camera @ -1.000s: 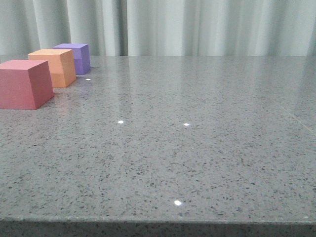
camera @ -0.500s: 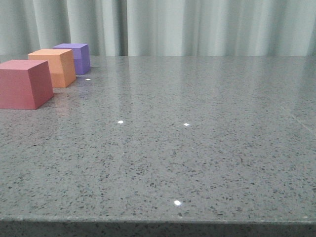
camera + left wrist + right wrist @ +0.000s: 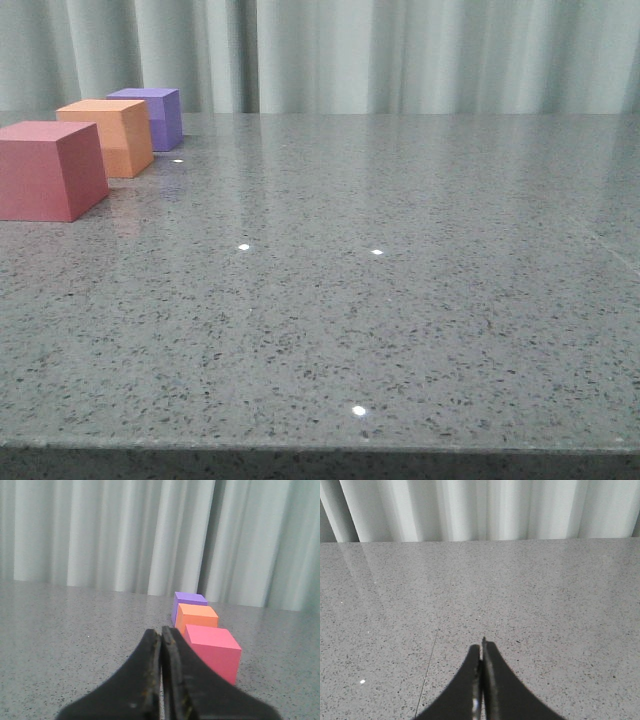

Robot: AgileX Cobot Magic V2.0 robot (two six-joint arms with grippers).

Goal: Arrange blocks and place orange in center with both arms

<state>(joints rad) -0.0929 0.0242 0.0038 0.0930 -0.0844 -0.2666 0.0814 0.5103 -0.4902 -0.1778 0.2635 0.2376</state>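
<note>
Three cubes stand in a row at the table's far left in the front view: the pinkish-red cube (image 3: 48,168) nearest, the orange cube (image 3: 110,135) in the middle, the purple cube (image 3: 155,115) farthest. The left wrist view shows the same row: pinkish-red (image 3: 212,650), orange (image 3: 196,619), purple (image 3: 188,602). My left gripper (image 3: 161,632) is shut and empty, short of the pinkish-red cube and a little to its side. My right gripper (image 3: 482,647) is shut and empty over bare table. Neither gripper shows in the front view.
The grey speckled tabletop (image 3: 380,280) ends at a front edge (image 3: 320,448) near the camera. A pale pleated curtain (image 3: 400,55) hangs behind the table's far edge. A thin seam line (image 3: 432,655) runs across the table in the right wrist view.
</note>
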